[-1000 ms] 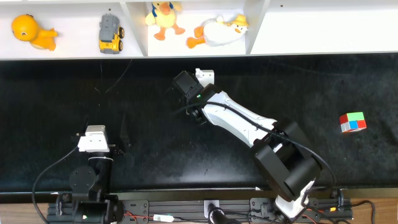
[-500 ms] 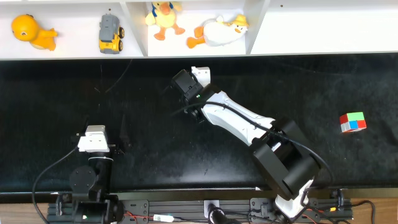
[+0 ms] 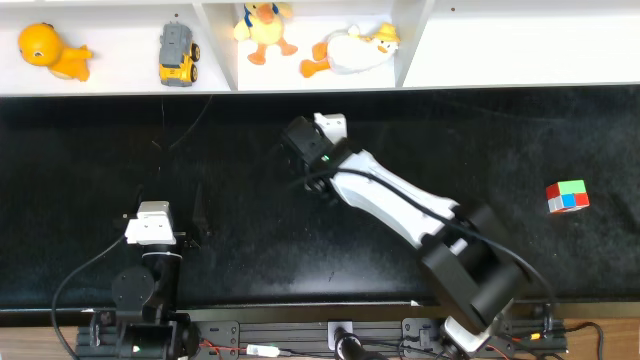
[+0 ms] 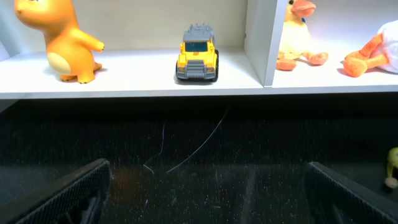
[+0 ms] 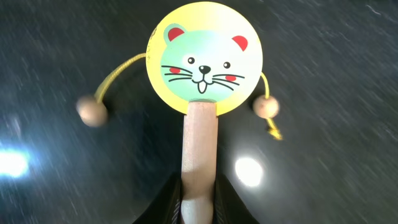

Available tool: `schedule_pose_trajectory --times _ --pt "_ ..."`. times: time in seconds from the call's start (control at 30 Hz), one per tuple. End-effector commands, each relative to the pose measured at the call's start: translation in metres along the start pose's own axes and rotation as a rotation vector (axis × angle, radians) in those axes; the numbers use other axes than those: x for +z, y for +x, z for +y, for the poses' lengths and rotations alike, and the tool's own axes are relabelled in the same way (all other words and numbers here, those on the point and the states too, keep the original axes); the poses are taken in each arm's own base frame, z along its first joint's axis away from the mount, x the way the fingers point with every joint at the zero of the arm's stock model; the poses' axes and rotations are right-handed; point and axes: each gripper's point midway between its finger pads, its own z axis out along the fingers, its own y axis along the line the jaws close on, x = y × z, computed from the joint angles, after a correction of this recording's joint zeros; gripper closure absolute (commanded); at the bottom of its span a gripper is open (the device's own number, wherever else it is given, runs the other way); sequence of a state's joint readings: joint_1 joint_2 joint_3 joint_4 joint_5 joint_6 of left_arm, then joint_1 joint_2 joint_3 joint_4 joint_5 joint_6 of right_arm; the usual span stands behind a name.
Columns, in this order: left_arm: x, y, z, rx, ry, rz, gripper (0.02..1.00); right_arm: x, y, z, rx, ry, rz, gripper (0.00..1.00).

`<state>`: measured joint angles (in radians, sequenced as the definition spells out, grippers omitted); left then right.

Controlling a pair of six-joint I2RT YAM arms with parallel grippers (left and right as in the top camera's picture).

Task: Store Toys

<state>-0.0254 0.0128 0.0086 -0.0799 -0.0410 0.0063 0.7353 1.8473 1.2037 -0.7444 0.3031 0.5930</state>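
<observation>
Left gripper (image 4: 211, 193): stands well short of the white shelf (image 3: 500, 60), fingers spread wide, holding nothing.

Right gripper (image 5: 199, 198): nearer the shelf, in front of its middle compartment. The fingers are clamped on the wooden handle of the cat-face rattle drum (image 5: 205, 65), whose head is over the black mat (image 3: 100, 150).

Colour cube (image 3: 567, 196): on the mat, short of the shelf's right end.

Shelf, left compartment: orange figure (image 3: 52, 50) and yellow truck (image 3: 178, 55). Middle compartment: two plush ducks (image 3: 265, 30).

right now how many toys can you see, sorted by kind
plush ducks: 2, the yellow plush duck and the white plush duck
orange figure: 1
toy truck: 1
rattle drum: 1
colour cube: 1
total: 6
</observation>
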Motion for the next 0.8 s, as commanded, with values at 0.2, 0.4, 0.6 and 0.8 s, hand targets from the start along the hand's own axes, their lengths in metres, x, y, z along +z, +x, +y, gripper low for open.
schedule_pose_trajectory --times 0.2,0.4,0.6,0.8 --pt "-0.001 -0.001 0.0 0.004 -0.001 -0.005 0.023 -0.058 0.021 -0.091 0.113 -0.004 -0.129 0.954" --pt "-0.001 -0.001 0.0 0.004 -0.001 -0.005 0.023 -0.077 0.007 -0.161 0.073 0.034 -0.205 0.956" --pt "-0.001 -0.001 0.0 0.004 -0.001 -0.005 0.023 -0.085 -0.026 -0.204 0.024 0.082 -0.23 0.958" --pt "-0.001 -0.001 0.0 0.004 -0.001 -0.005 0.023 -0.088 -0.075 -0.212 -0.098 0.115 -0.243 0.958"
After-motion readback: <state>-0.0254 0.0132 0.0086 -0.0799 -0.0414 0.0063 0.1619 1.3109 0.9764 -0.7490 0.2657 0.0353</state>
